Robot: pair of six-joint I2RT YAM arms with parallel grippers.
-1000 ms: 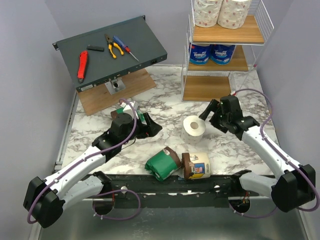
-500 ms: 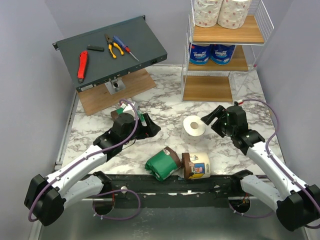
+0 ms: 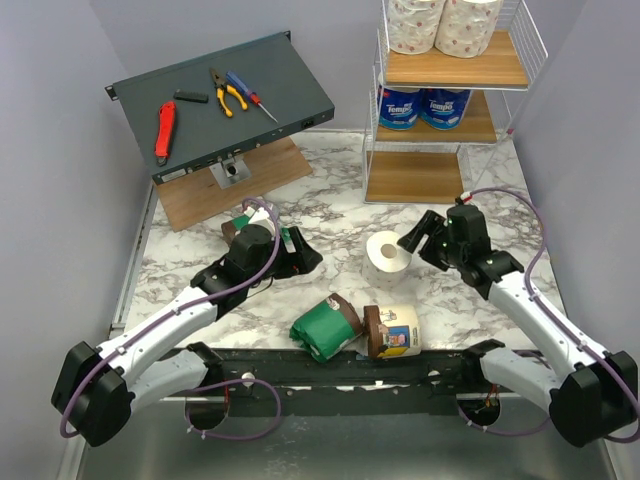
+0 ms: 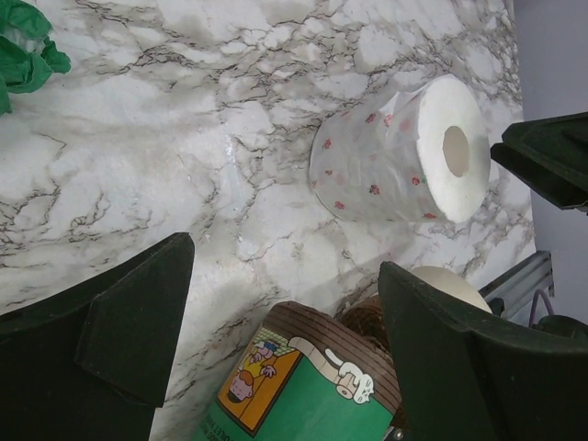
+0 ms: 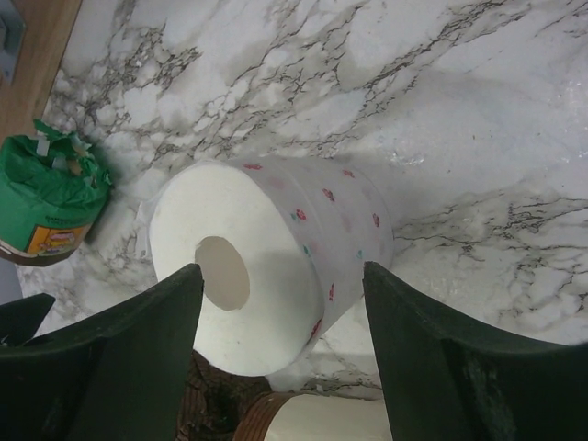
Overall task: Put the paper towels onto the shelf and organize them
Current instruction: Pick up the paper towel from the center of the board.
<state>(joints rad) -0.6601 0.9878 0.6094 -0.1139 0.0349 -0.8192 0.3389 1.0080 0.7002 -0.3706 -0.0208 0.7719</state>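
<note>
1. Closing in on the speckled white roll, the right jaws have drifted toward it over the last second. Earlier they hung farther off on the shelf side; now the wrist view shows the roll directly ahead of them.
2. The right jaws are spread wide, both to the right of the roll, and neither visibly touches it. The roll rests on the marble surface with its hollow core turned toward the wrist camera.
3. That shift suggests the approach is nearly done and a pinch is the likely next step. The paper is soft, so a firm squeeze would probably dent it.
4. The left jaws have barely moved in that time. They are also spread, with a green-and-brown wrapped roll low between them. I cannot tell whether it touches either one.
5. Beyond the right jaws, the shelf holds two speckled rolls on its top tier and two blue-and-white rolls on the middle board. The bottom board shows none.
6. Behind both sets of jaws, toward the arm bases, a green roll and a cream-and-brown roll lie touching each other. By my count four rolls are not yet shelved, so the task looks about half done.
</note>
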